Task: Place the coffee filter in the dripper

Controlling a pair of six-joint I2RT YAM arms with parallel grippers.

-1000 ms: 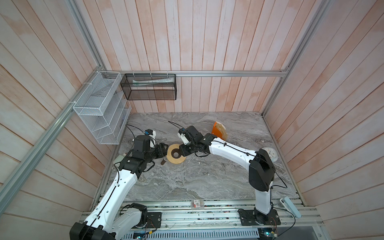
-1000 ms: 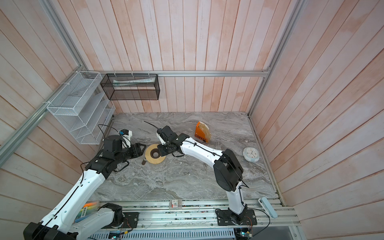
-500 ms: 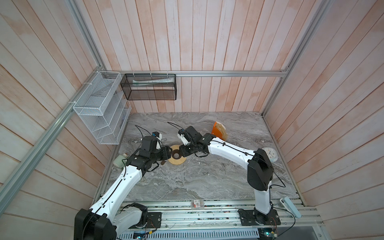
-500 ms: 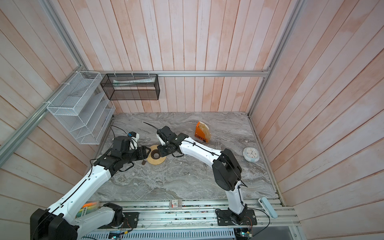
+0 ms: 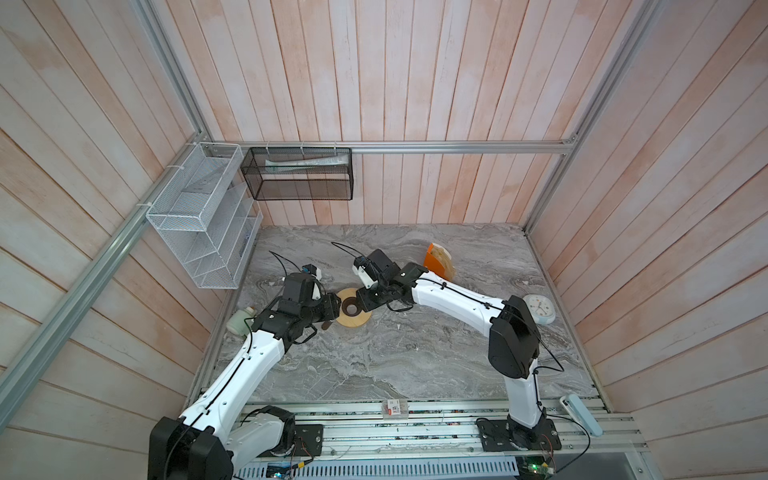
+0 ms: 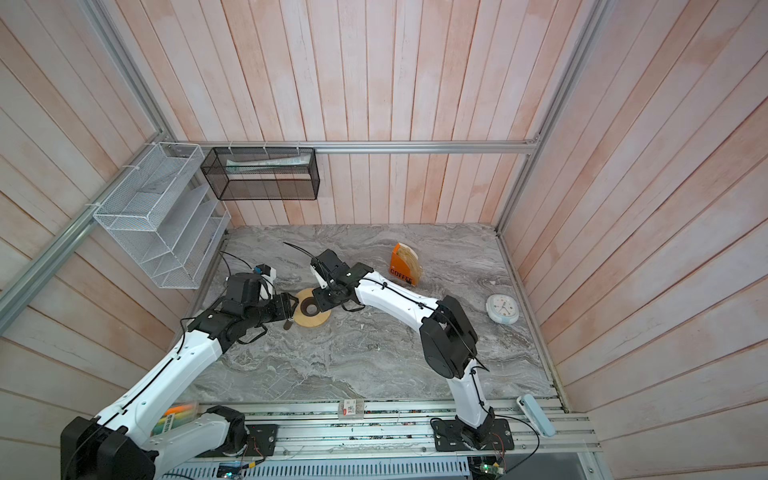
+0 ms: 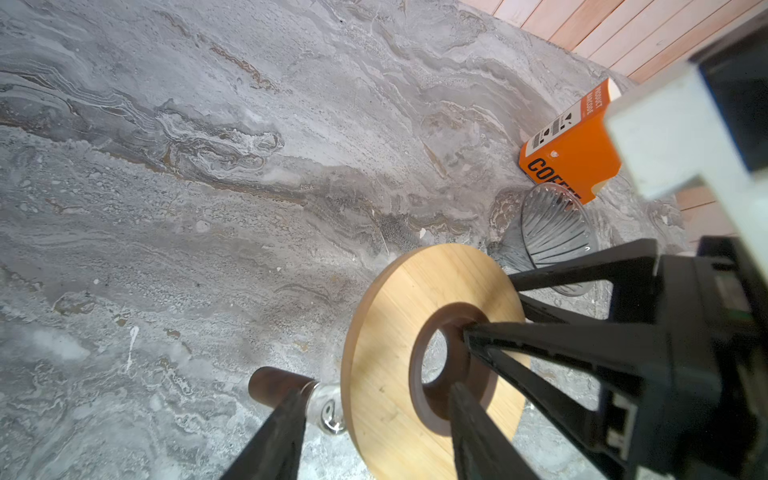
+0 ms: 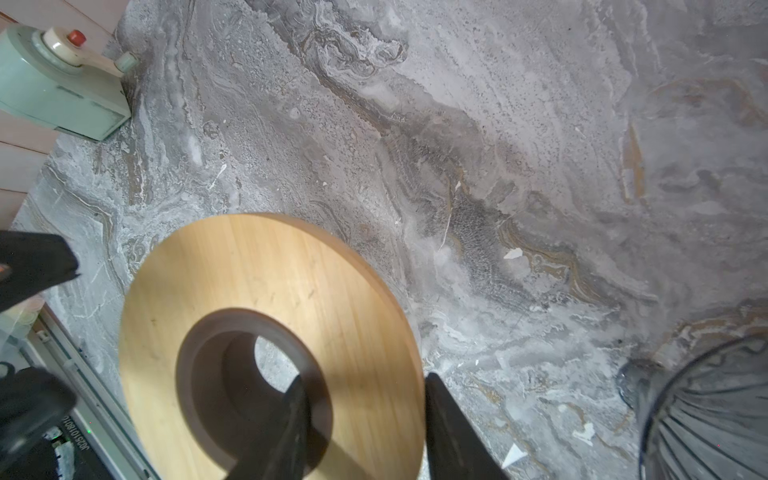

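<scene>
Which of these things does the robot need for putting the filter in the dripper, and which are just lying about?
Needed: coffee filters, standing in the orange box; ribbed dripper; wooden ring, probably the dripper's stand.
Lying about: round clock; mint-green gadget; white wire rack; black mesh basket.

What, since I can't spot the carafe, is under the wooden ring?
A glass vessel: its brown handle pokes out beneath the wooden ring; the ring covers its body.
</scene>
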